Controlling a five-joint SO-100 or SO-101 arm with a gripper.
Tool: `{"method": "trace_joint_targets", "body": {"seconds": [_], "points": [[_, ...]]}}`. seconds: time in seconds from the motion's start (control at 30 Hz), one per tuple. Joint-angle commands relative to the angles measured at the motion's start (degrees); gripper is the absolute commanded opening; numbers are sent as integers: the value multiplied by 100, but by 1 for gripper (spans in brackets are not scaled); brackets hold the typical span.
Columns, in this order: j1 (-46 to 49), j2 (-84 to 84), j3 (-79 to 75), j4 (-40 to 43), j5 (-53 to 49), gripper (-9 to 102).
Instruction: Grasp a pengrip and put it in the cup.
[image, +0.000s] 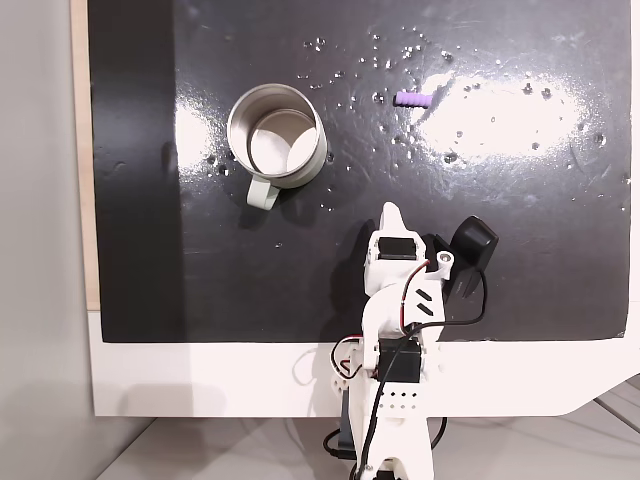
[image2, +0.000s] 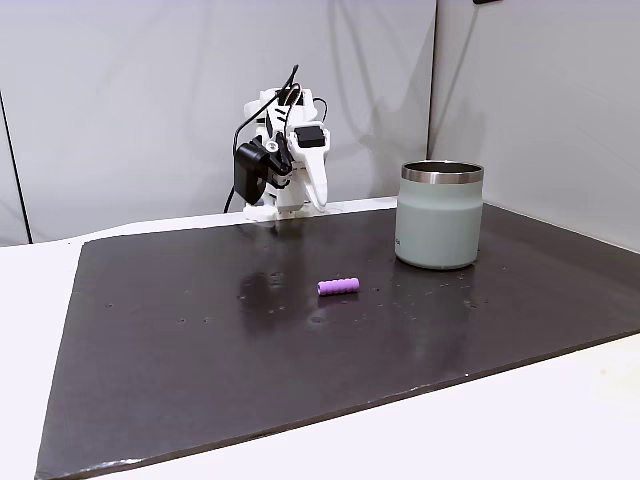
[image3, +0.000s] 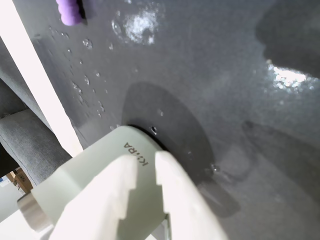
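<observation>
The arm sits folded at the worktop's (image: 520, 290) near edge in the top-down fixed view, its hand (image: 392, 212) well short of both task objects and holding nothing. In the wrist view the two white fingers (image3: 172, 185) lie close together with only a thin slit between them, so the hand (image3: 146, 162) reads as together, empty.

The pengrip (image: 414, 99) lies on its side on the dark mat, well out from the arm toward the far edge and a little right of the arm's line in that view; in the side-on fixed view it rests alone on the mat (image2: 338, 286), well apart from the cup (image2: 439, 214). The cup (image: 277, 136) stands upright toward the far left, handle pointing back at the arm's edge.

Nothing of the task is done yet. The risks ahead, as I judge them: the pengrip is a small round tube, so a finger that touches it off-centre may roll it away; the glossy, speckled mat could let it skid; and fingers not opened before descent would simply push it. The cup's rim could also be knocked during the carry.
</observation>
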Motion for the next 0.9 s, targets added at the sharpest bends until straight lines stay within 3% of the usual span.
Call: {"method": "trace_joint_targets", "body": {"seconds": [0.0, 0.53, 0.87], "points": [[-88, 44, 88, -439, -158, 0], [9, -35, -677, -457, -378, 0], [272, -4632, -4685, -62, -167, 0]]}}
